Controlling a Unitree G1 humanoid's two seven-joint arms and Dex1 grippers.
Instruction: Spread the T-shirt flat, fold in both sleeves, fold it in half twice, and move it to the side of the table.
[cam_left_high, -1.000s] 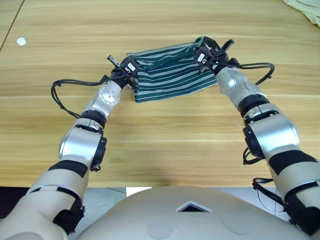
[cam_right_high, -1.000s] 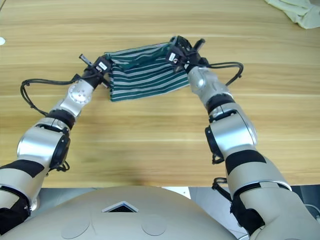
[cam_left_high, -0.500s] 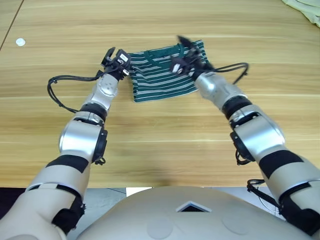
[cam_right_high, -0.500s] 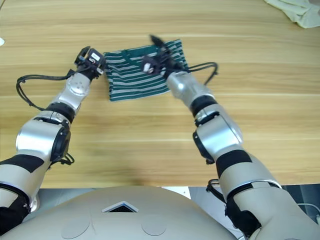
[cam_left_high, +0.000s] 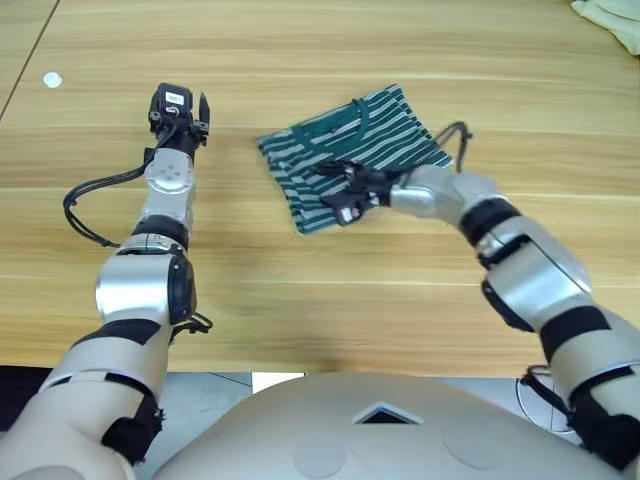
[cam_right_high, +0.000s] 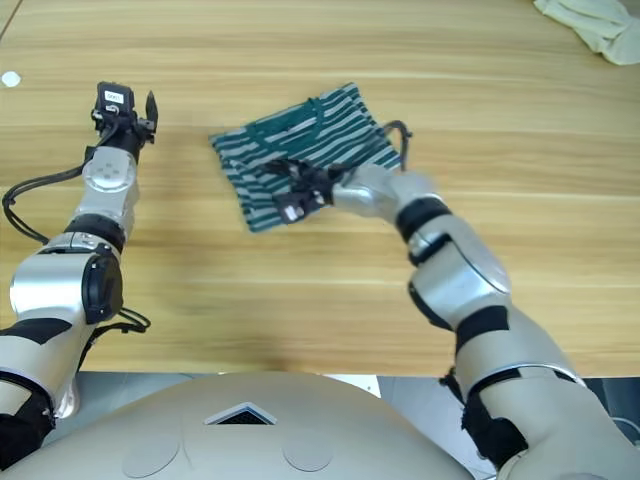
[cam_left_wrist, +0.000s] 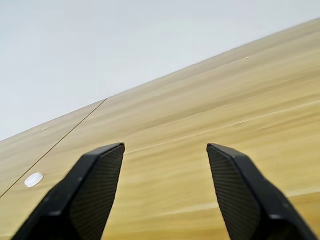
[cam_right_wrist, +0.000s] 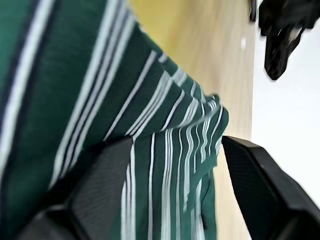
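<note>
The green striped T-shirt (cam_left_high: 350, 145) lies folded into a small skewed rectangle in the middle of the wooden table (cam_left_high: 320, 300). My right gripper (cam_left_high: 347, 196) is moving fast over the shirt's near left part. In the right wrist view its fingers (cam_right_wrist: 102, 192) stand wide apart, open, with the striped cloth (cam_right_wrist: 165, 130) under and between them. My left gripper (cam_left_high: 180, 106) is off to the left of the shirt, over bare wood. In the left wrist view the left gripper (cam_left_wrist: 165, 167) is open with nothing between its fingers.
A small white round dot (cam_left_high: 52, 79) lies on the table at the far left, also in the left wrist view (cam_left_wrist: 33, 179). A pale crumpled cloth (cam_left_high: 612, 18) lies at the far right corner. Bare wood surrounds the shirt on all sides.
Both grippers let go of the shirt's edges. The left gripper drew away to the left; the right swept across to the shirt's near left. The shirt now lies turned.
</note>
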